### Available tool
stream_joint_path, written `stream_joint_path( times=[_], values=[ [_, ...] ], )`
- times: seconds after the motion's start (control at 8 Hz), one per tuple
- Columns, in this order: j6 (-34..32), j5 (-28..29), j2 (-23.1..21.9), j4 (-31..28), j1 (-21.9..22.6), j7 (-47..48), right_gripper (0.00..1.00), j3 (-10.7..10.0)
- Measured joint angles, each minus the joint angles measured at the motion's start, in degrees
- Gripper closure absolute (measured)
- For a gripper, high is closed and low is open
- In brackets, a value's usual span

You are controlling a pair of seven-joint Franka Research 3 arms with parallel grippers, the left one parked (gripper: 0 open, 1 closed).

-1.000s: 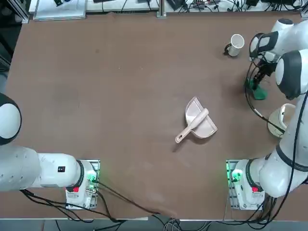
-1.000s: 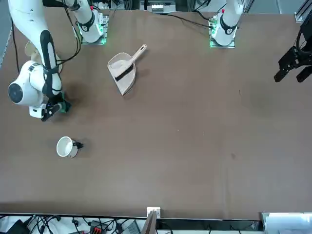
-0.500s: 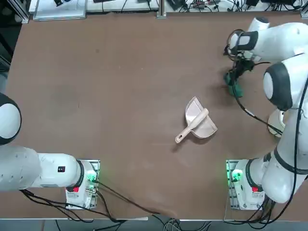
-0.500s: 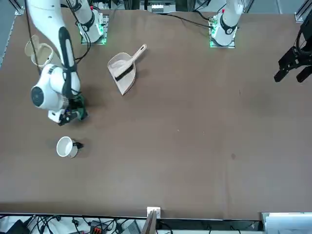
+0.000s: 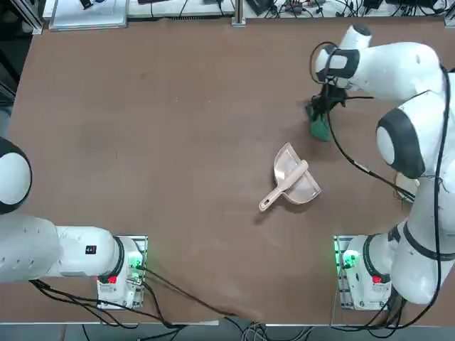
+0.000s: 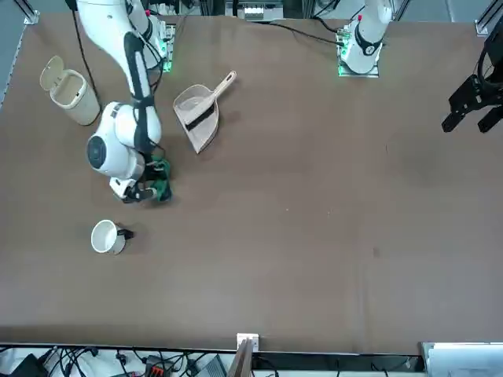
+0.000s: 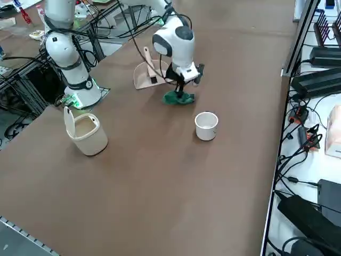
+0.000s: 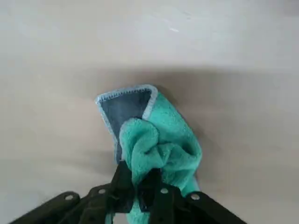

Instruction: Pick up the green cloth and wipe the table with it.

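Green cloth (image 8: 163, 149) is picked up, pinched in our right tool's (image 8: 137, 186) nearly closed fingers, leaving the brown counter (image 5: 178, 156) to be wiped, or wiped further.

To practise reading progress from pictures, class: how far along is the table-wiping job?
Done: the green cloth is picked up, pinched between the right gripper's closed fingers. In hand: the cloth is down at the brown table, beside the dustpan, apparently for wiping. Left: probably more wiping, then letting go, since the gripper holds the cloth.
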Motion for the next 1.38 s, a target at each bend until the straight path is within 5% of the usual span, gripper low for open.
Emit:
stream_joint_path(
  times=[0.75, 1.12, 1.38],
  values=[
    [-0.2, 0.4, 6.6, 11.1, 9.6, 22.6, 0.9, 0.6],
    [-6.2, -2.7, 6.6, 12.7, 10.0, 22.5, 0.41, -0.8],
    [-15.7, -9.2, 5.3, 17.0, 10.1, 21.5, 0.06, -5.6]
  ],
)
